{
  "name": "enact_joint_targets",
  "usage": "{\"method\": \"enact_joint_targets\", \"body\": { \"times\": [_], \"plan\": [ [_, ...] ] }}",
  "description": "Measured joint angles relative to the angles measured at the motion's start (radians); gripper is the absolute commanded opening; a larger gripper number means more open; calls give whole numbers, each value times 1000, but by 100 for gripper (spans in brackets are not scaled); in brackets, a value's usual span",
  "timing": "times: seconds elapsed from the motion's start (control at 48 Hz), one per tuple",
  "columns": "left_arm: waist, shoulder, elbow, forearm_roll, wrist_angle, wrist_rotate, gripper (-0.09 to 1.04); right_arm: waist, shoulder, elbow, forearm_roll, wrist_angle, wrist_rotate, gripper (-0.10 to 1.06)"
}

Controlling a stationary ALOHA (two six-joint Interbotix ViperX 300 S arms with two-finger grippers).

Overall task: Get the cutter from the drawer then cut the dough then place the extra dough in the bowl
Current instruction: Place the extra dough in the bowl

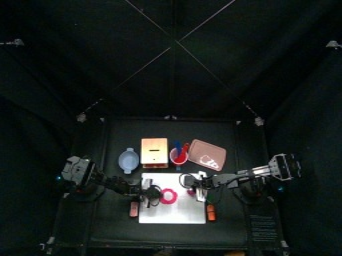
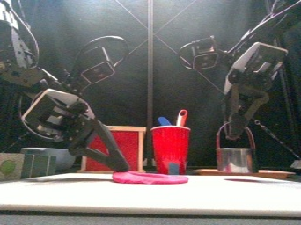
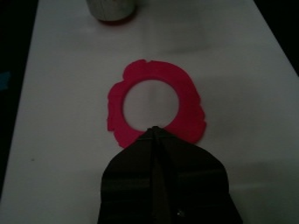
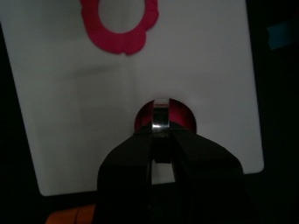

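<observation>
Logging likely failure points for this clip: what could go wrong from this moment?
1. The left gripper pinches only one edge of the thin dough ring, so it may tear or droop when lifted.
2. The cutter in the right gripper shows pink inside; the cut piece might stick.

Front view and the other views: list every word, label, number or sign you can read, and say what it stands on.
None: no text or sign can be read in any view.
The red cup, pale wooden box with a red drawer front, white cutting board, pink dough ring, blue-grey bowl and round metal cutter all show plain surfaces.
</observation>
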Motion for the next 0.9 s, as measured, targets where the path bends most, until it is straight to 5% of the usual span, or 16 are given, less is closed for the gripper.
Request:
{"method": "enact_joint_targets", "body": {
  "times": [0.188, 0.646, 0.896],
  "plan": [
    [0, -25, 2, 0, -2, 0, 46, -2, 0, 2, 6, -11, 2, 91],
    [12, -104, 31, -6, -2, -2, 48, -2, 0, -3, 3, -97, 2, 91],
    [60, -106, -6, -57, 141, 14, 87, -3, 2, -3, 2, -106, 2, 91]
  ]
}}
